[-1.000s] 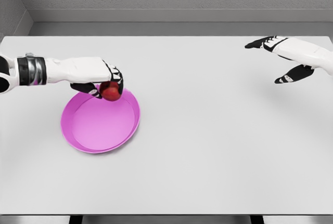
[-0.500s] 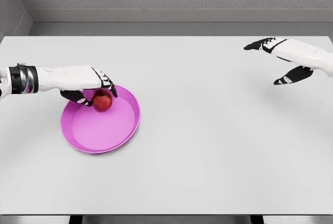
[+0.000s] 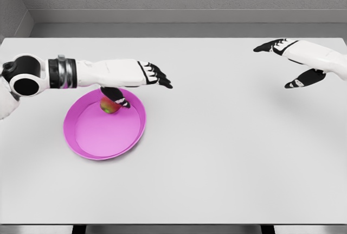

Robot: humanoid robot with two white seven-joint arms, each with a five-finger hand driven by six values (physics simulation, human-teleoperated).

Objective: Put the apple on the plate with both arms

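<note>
A red-and-green apple (image 3: 109,106) lies inside the magenta plate (image 3: 92,139), near its far rim. My left hand (image 3: 142,83) hovers just above it with fingers stretched out flat toward the right and the thumb (image 3: 120,102) hanging beside the apple, holding nothing. The left forearm partly covers the plate's far edge. Far to the right, my right hand (image 3: 282,60) floats over the table with fingers spread, empty.
A white table (image 3: 217,152) carries everything; its front edge runs along the bottom. A grey wall stands behind the far edge.
The left hand has let go of the apple, which now rests in the plate. Its fingers opened and the arm rose and reached right. The right arm stayed still.
</note>
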